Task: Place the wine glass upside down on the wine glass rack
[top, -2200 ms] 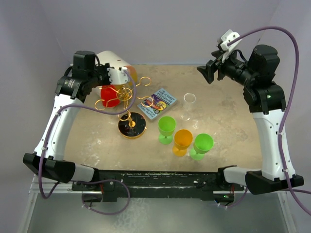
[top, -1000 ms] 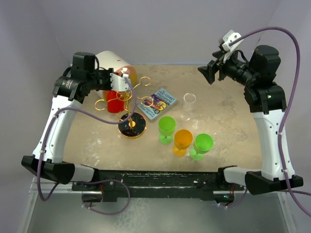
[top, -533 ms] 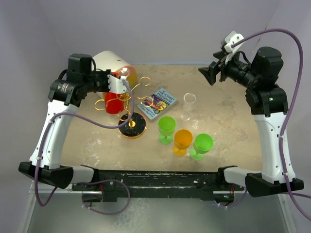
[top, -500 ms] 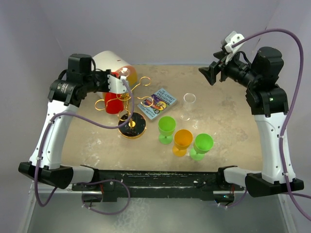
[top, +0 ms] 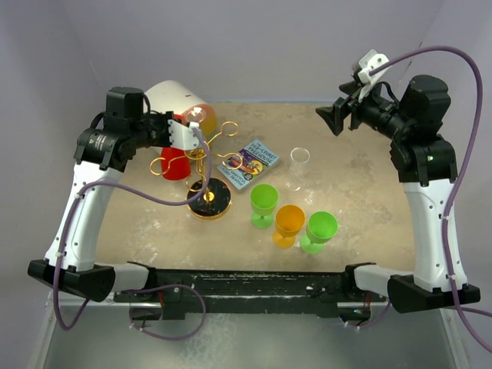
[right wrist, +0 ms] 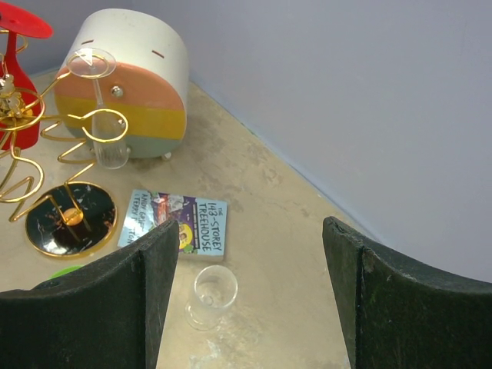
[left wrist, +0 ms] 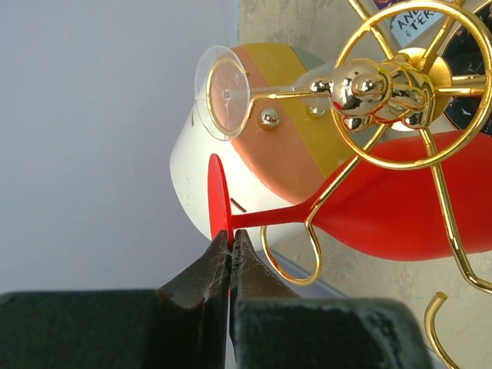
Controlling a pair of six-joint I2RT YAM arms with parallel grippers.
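Glossy red wine glass [left wrist: 384, 219], upside down

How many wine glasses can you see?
6: red glass held by the left gripper at the rack, hanging clear glass on it, standing clear glass by the book, two green glasses, orange glass in front.

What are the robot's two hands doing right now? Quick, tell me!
Left gripper: jaws shut on the red wine glass, pinching its round foot.
Right gripper: jaws open, holding nothing.
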